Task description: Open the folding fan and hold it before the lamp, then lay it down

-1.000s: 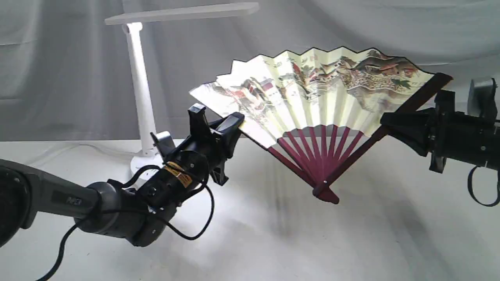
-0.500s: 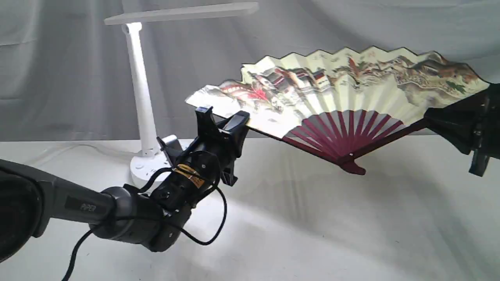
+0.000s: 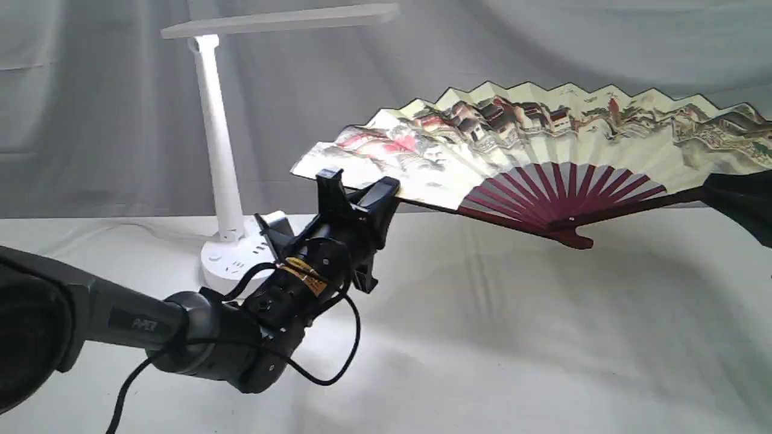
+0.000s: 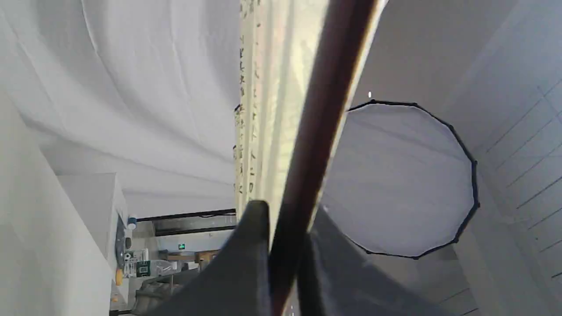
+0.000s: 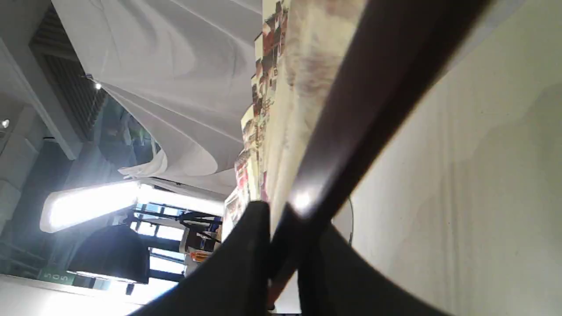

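Exterior view: we hold the fan [image 3: 573, 138] open right of the lamp [image 3: 217, 138], left fingers [image 3: 380, 190] and right fingers [image 3: 737, 194] clenched on its ends; laying it on the surface [image 3: 512, 337] is left.

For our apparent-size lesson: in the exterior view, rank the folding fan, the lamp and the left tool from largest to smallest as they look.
1. folding fan, spread wide, cut by the frame edge.
2. lamp, tall and slim.
3. left tool, clearly smallest.
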Motion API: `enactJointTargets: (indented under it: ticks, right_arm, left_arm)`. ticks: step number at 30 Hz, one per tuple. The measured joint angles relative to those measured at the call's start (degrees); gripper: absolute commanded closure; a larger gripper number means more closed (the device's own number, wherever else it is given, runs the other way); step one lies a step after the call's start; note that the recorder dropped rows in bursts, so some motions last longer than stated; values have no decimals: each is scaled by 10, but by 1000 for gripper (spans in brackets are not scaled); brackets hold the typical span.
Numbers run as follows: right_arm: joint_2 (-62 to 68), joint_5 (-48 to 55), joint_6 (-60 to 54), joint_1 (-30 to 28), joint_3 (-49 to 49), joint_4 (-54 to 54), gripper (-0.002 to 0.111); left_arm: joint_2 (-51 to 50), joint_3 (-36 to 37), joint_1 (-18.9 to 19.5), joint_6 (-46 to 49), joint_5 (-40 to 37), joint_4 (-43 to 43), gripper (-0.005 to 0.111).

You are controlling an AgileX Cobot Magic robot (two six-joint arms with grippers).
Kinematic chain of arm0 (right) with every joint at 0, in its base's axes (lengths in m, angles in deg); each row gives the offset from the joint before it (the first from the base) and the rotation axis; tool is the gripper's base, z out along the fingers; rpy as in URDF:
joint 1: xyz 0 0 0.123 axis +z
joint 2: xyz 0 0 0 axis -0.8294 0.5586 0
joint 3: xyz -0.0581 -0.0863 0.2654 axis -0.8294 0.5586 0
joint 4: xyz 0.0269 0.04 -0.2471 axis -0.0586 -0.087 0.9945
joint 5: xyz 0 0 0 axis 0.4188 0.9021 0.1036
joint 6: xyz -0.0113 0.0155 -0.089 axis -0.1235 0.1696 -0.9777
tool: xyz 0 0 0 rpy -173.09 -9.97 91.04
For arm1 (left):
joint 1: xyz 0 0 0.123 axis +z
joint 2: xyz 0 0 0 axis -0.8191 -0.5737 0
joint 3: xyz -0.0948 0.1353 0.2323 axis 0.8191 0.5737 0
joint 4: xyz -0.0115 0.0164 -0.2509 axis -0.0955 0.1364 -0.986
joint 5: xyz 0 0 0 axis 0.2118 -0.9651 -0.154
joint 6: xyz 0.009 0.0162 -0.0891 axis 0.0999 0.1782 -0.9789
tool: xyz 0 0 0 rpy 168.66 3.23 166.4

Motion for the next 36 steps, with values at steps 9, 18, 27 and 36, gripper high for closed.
enactJointTargets:
  ticks: [9,18,27,36]
  right_arm:
    - [0,0,3,0,0,3,108]
    - [0,0,4,0,0,-3,108]
    - [1,0,11,3,0,-5,108]
    - [1,0,19,39,0,-19,108]
  left_arm:
    - [0,0,0,3,0,0,107]
    - [6,23,-1,-10,0,0,107]
    - [49,68,-1,-11,-7,0,107]
    - [108,155,1,-9,-11,-40,107]
